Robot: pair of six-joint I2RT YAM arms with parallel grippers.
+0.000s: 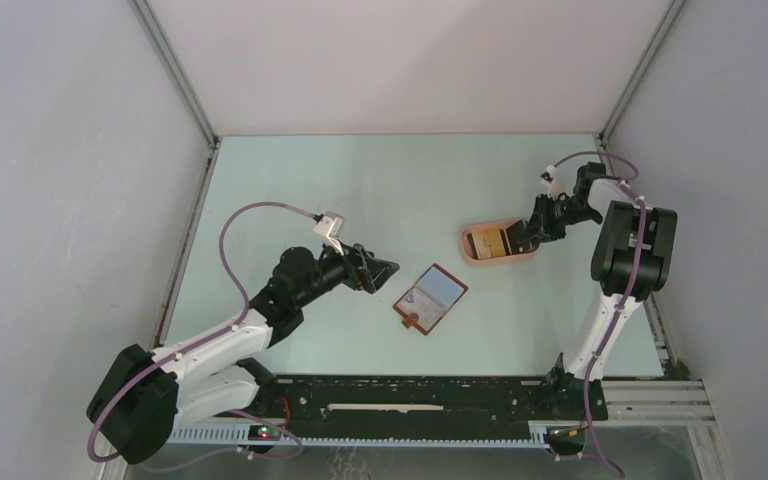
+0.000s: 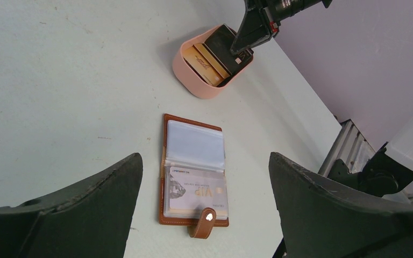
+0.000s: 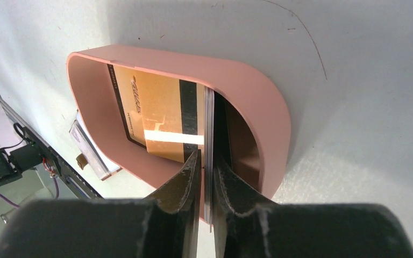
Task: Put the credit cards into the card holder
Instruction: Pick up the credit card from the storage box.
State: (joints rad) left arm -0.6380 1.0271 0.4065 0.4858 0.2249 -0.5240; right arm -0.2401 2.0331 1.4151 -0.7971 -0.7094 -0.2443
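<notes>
Pale green table (image 1: 360, 190), grey walls (image 1: 400, 60).
My right gripper (image 3: 205, 158) pinches upright credit cards (image 3: 208, 123) toward three o'clock; left gripper (image 1: 378, 270) gapes wide, empty.

I've got the card holder (image 2: 193, 172) lying open and flat on the desk (image 2: 59, 80): reddish-brown leather, with the snap tab at one short edge and a silver-grey VIP card (image 2: 196, 193) in a clear sleeve. The credit cards (image 3: 208, 134) stand on edge in the pink tray (image 3: 258, 91), a thin stack pinched between the right fingers (image 3: 185, 177).
</notes>
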